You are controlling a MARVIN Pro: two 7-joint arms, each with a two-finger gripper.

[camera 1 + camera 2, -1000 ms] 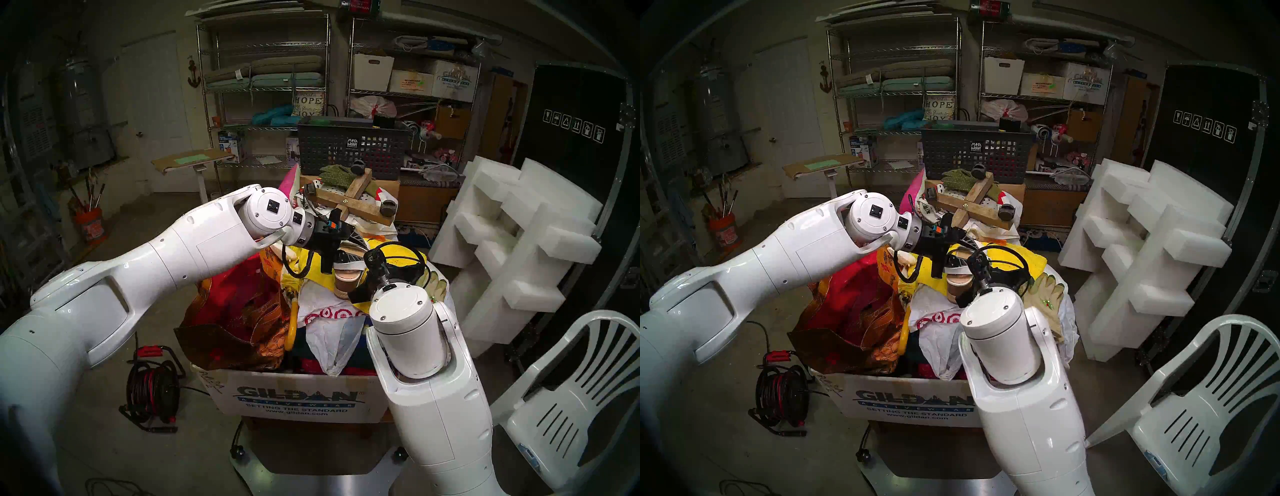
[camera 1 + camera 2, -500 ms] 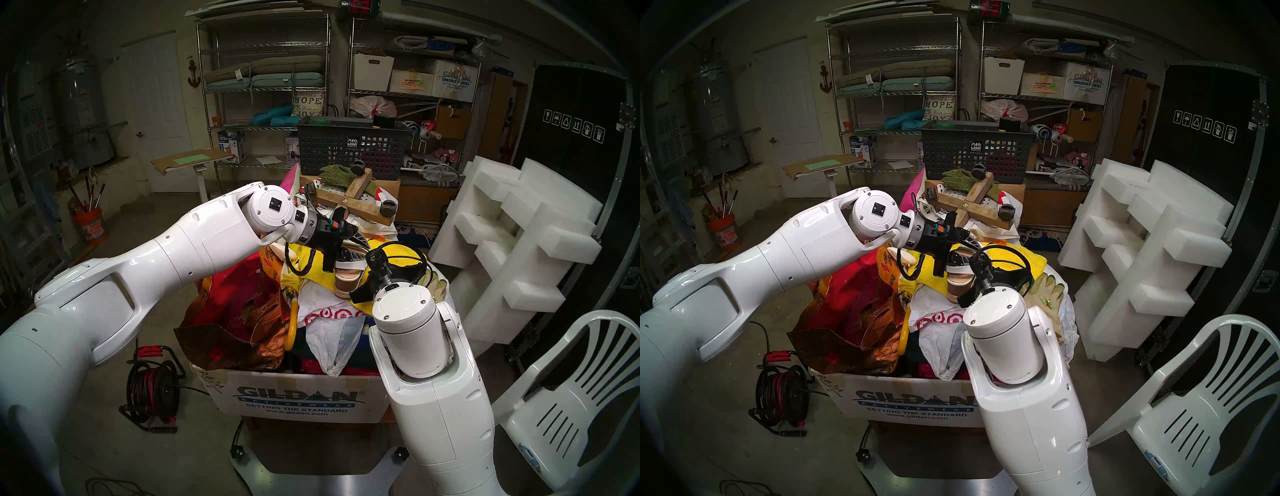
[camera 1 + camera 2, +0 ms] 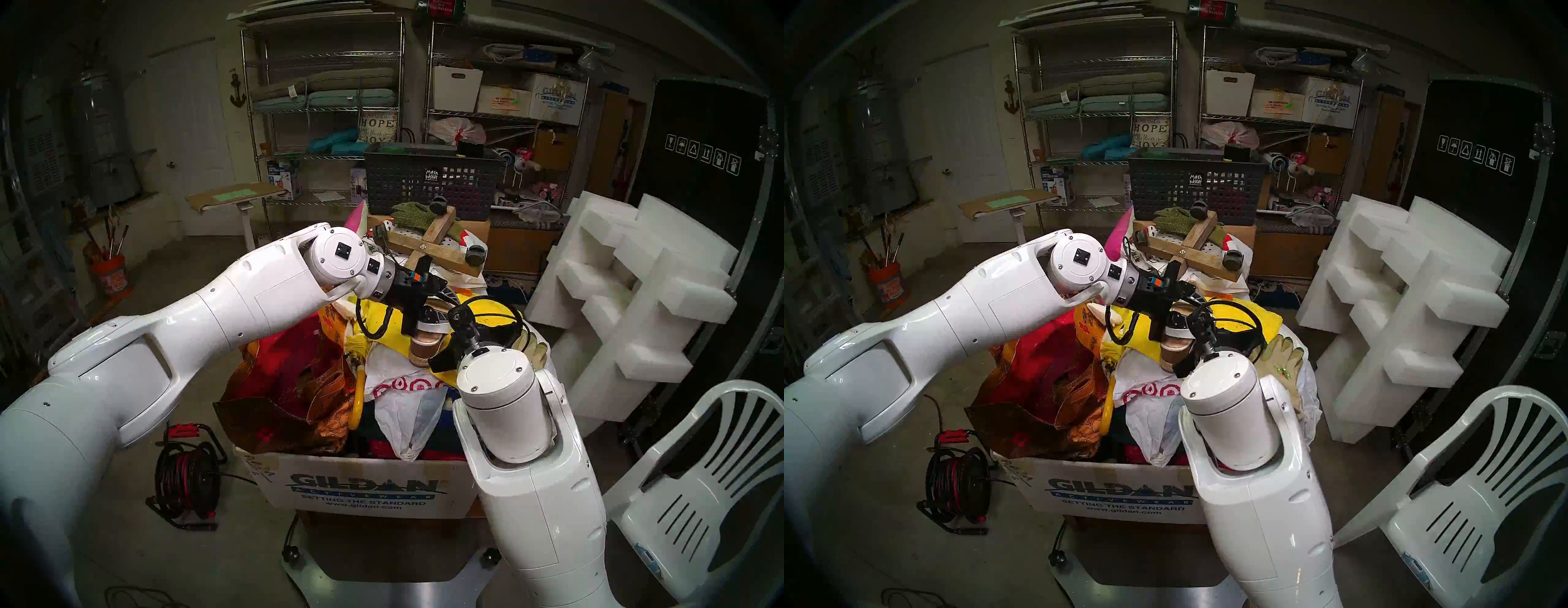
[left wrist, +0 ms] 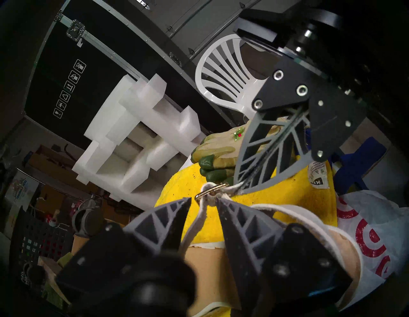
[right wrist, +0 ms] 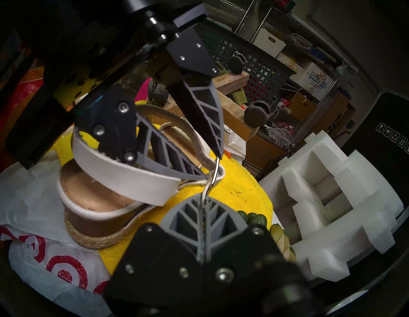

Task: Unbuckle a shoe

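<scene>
Right wrist view: right pincer (image 5: 202, 200) clamps the thin strap (image 5: 204, 190) at the buckle (image 5: 215, 171); left pincer (image 5: 211, 165) stands parted, tips flanking the buckle, sandal (image 5: 106, 212) crowded by both.

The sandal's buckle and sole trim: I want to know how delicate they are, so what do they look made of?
The buckle looks like polished metal: thin, shiny, gold-tinted in the left wrist view. The sole trim looks like woven jute rope: coarse, tan, matte. The sandal strap looks like white leather, possibly synthetic.
</scene>
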